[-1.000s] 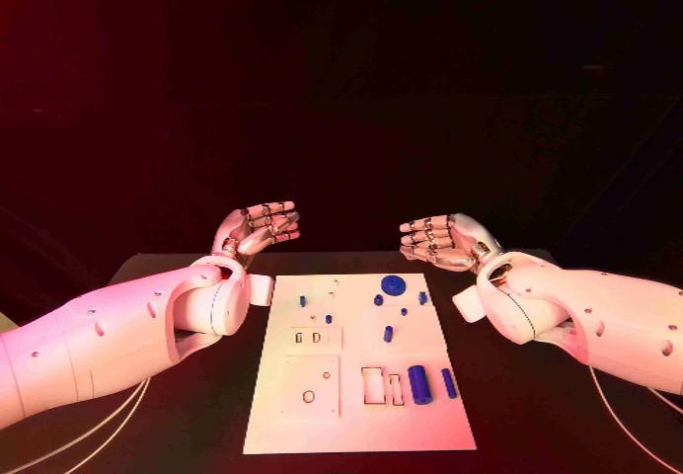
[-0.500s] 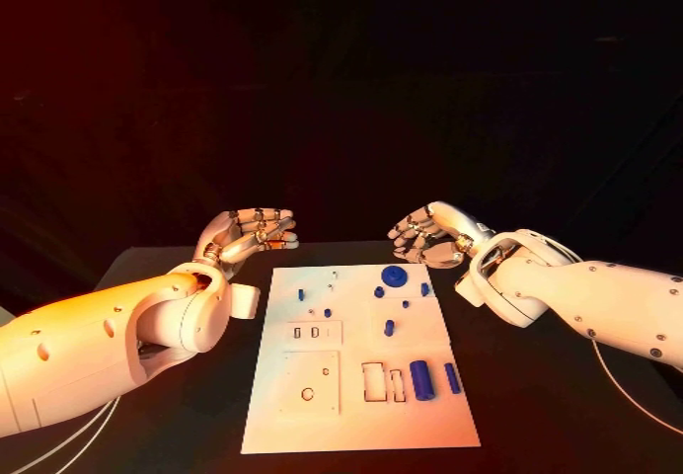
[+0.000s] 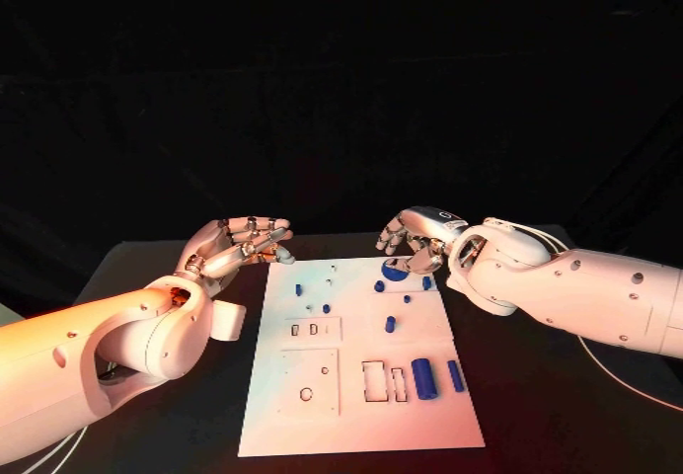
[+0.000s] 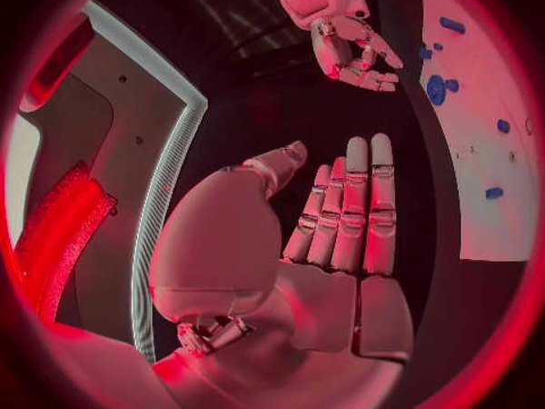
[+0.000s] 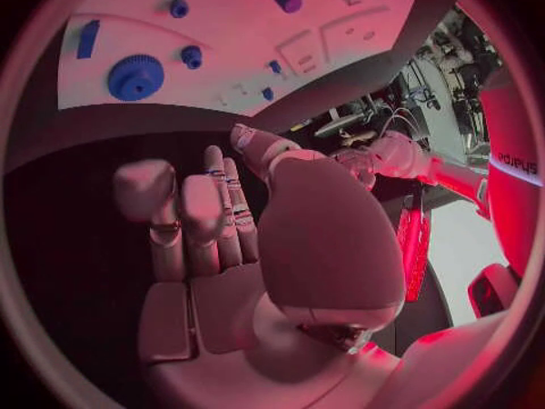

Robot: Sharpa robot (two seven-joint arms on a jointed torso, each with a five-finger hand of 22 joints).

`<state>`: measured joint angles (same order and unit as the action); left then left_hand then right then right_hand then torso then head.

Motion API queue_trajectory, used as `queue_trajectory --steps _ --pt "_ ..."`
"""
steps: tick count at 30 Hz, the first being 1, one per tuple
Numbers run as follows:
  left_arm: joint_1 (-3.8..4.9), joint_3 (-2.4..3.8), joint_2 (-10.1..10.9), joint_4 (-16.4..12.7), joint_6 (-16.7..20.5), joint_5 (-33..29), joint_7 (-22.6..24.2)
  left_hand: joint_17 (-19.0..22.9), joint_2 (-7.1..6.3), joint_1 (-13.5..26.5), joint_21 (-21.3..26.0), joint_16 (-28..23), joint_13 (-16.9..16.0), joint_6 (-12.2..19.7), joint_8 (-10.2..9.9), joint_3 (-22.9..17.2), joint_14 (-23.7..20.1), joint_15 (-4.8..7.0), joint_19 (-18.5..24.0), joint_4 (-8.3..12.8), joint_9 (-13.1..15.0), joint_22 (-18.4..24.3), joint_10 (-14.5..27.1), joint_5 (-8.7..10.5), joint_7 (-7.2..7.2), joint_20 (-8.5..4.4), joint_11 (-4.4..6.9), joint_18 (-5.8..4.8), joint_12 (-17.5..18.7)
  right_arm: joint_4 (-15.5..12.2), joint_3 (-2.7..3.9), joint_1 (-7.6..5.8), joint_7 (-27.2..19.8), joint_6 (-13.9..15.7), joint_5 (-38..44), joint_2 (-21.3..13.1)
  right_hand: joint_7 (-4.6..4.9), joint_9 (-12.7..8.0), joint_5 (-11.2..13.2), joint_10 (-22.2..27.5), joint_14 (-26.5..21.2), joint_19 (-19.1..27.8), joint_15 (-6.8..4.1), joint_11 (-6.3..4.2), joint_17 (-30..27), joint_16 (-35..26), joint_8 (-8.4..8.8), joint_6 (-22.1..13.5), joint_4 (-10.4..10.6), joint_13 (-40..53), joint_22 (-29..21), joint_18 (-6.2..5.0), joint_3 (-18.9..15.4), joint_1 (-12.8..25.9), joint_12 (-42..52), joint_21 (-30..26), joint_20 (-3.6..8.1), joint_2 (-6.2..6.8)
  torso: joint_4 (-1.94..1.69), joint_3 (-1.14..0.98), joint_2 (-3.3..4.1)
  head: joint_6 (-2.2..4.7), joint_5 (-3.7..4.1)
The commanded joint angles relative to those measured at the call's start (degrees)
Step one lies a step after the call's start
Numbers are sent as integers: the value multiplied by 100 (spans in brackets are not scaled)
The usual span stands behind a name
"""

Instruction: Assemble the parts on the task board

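Left robot hand (image 3: 242, 243) hangs empty, fingers apart, beside the board's (image 3: 356, 415) far left corner. Blue parts (image 3: 422, 379) lie on the board, mid-table (image 3: 555, 415). Right robot hand (image 3: 416, 240), fingers curled in on nothing, hovers above the gear (image 3: 395, 271).

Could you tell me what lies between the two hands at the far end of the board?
In the head view, the board's far end and dark table lie between the left hand and right hand; small pegs sit there.
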<state>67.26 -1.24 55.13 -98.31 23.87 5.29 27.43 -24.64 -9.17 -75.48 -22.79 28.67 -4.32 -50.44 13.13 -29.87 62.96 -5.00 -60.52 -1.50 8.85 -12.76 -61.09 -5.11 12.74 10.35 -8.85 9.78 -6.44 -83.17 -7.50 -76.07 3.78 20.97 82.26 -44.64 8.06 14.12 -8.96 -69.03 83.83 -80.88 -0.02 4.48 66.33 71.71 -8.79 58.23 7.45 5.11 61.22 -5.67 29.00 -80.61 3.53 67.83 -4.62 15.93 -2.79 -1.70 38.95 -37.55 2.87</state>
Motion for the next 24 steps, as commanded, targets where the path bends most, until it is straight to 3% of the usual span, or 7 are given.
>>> queue_trajectory --steps 1,9,19,24 --pt "14 19 46 -103 -273 42 -51 -211 -51 -7 -217 347 -6 -5 38 35 -94 30 61 -8 10 -152 -37 22 -23 -49 12 30 -4 49 0 1 398 -446 807 40 -20 40 21 105 343 -76 5 14 240 268 19 -49 39 11 350 105 -43 7 3 286 -14 52 -54 -3 105 10 22" --pt "20 56 112 -196 -330 55 -84 -638 -61 10 -1000 1292 -14 -33 83 -12 -243 77 254 -30 32 -706 -90 19 -48 -99 43 37 -39 125 -8 23 547 -709 1009 130 -51 106 34 248 352 -188 13 31 491 553 12 -99 90 43 835 175 -224 33 3 674 -48 48 -86 10 192 25 46" --pt "22 65 138 -215 -368 59 -107 -688 -70 27 -1181 1471 -14 -31 94 -32 -276 80 331 -46 38 -838 -91 20 -47 -101 45 39 -45 198 -19 55 631 -961 1075 198 -68 139 53 336 346 -207 25 44 538 630 8 -113 126 68 967 191 -347 23 10 778 -69 25 -121 26 242 12 75" --pt "24 66 145 -209 -375 59 -107 -693 -71 28 -1216 1502 -13 -27 94 -37 -287 79 351 -49 38 -865 -86 20 -46 -100 43 39 -44 232 -24 79 641 -1023 1084 235 -72 149 44 328 344 -214 24 41 541 644 0 -104 137 80 1003 195 -358 11 18 805 -72 5 -129 22 259 13 68"
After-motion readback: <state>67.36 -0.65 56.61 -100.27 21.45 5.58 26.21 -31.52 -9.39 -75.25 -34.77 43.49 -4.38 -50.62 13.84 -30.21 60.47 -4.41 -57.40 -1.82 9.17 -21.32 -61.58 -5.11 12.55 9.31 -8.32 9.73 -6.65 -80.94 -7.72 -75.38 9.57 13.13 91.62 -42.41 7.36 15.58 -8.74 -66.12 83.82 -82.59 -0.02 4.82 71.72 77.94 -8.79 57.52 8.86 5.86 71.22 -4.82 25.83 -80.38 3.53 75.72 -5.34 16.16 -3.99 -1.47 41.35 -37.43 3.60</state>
